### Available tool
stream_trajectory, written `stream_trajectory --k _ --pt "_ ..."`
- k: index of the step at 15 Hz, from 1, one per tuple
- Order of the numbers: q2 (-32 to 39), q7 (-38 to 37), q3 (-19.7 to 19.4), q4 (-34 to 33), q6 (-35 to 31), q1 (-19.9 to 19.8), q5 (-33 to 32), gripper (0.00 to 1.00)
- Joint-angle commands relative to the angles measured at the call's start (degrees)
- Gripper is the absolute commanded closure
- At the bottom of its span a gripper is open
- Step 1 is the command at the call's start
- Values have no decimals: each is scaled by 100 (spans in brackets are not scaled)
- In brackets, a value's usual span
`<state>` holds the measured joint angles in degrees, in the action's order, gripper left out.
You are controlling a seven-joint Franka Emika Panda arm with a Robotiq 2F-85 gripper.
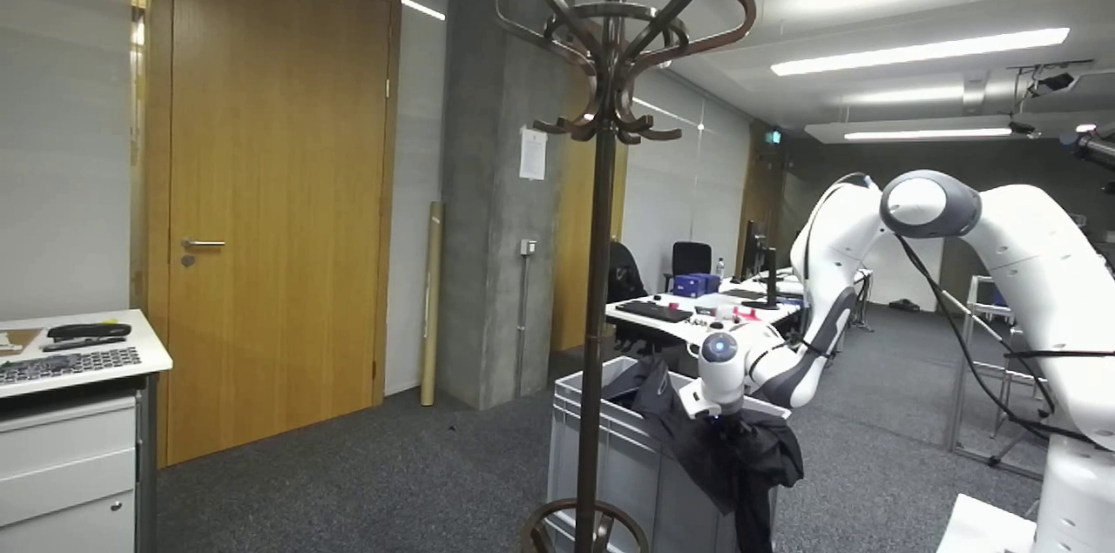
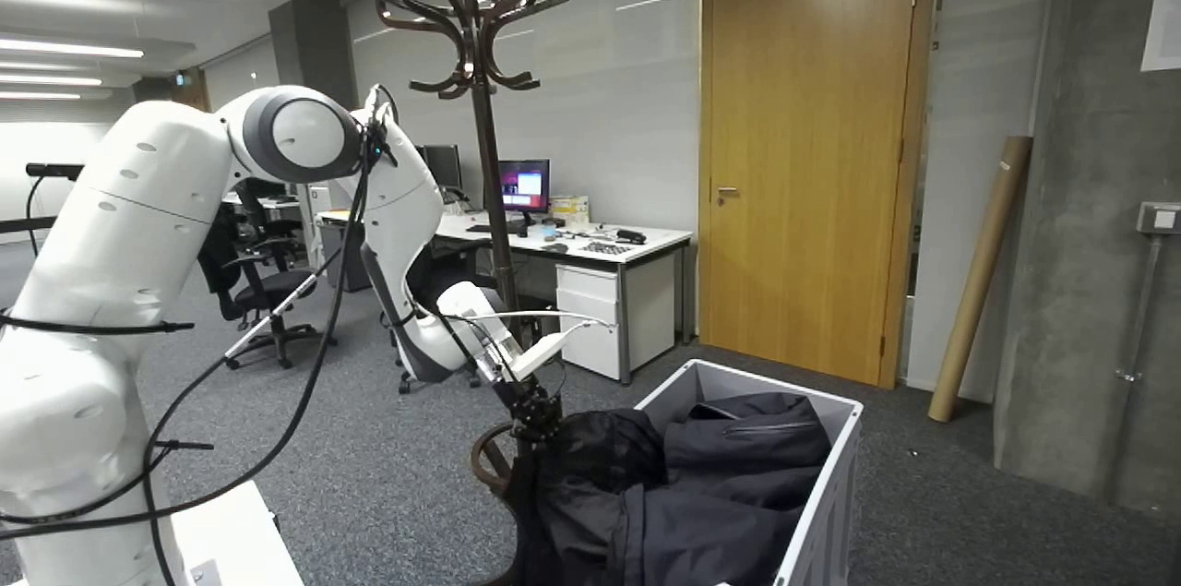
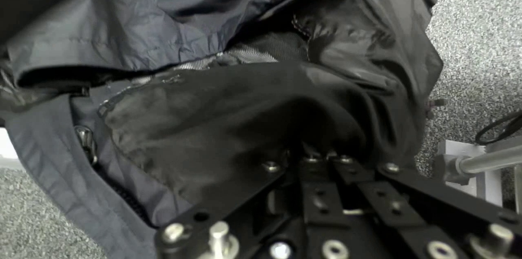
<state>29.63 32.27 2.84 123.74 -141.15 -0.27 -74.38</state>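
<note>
Black metal links of the robot's two-finger gripper (image 3: 324, 157) filled the bottom of the wrist view, closest to the lens. Its jaws stood all but closed, the tips buried in thin black lining (image 3: 228, 116) that puckered around them, so it seemed to have a fold of the garment pinched; the exact bite was hidden.

That lining looked sewn into a dark navy jacket (image 3: 134, 26) of crinkled fabric, edged with a silvery metal zip (image 3: 85, 144). In both exterior views the dark cloth lay partly inside a tall grey plastic crate (image 1: 627, 475) and partly over its rim, hanging down outside. Whether it was one garment or several could not be told. Near the crate rose a dark brown bentwood coat stand (image 1: 596, 318) with curled hooks, and the white robot arm (image 1: 1028, 239) arched over from the opposite side.

Several things seemed able to go wrong. A pinch on only a slippery layer might have let the jacket slide free under its own weight. Cloth draped over the rim might have caught there, straining the lining or dragging the crate. With the stand so near, a loose, swinging fold might have snagged it and tipped it.
</note>
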Motion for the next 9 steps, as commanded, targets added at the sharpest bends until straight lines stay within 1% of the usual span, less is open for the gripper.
stream_trajectory --k 1,3,6,9 --pt "-663 -219 -164 261 225 -144 63 100" --pt "-822 -413 -273 246 281 -209 24 100" --pt "-1004 -990 -519 181 389 -268 -213 100" --pt "-964 -1534 -694 -40 325 -426 -91 100"
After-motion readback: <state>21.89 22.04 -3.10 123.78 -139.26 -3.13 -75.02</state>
